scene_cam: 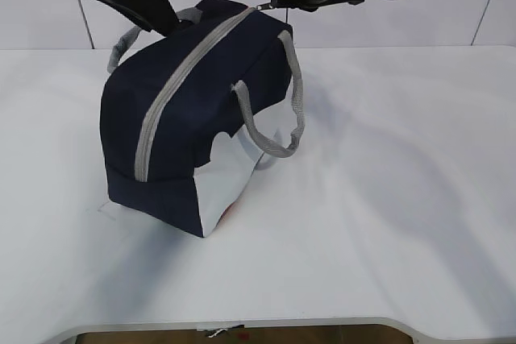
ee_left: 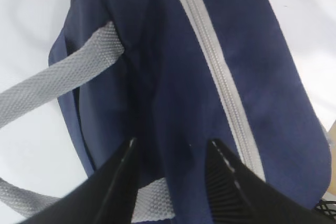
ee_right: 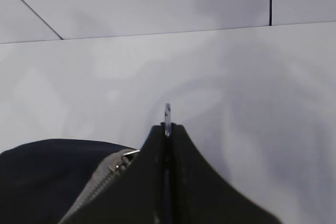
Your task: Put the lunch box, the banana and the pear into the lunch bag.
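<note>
Navy lunch bag (scene_cam: 201,110) (zipped shut) on the tabletop (scene_cam: 387,199); right claw (ee_right: 167,129) pinches its ring pull (ee_right: 167,114), left claw (ee_left: 170,153) parted above it.

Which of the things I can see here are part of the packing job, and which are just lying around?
Part of the job:
- lunch bag, zipped closed
- its metal ring pull, pinched in the right tool
- left tool, open over the bag

Just lying about:
- nothing else on the white table
</note>
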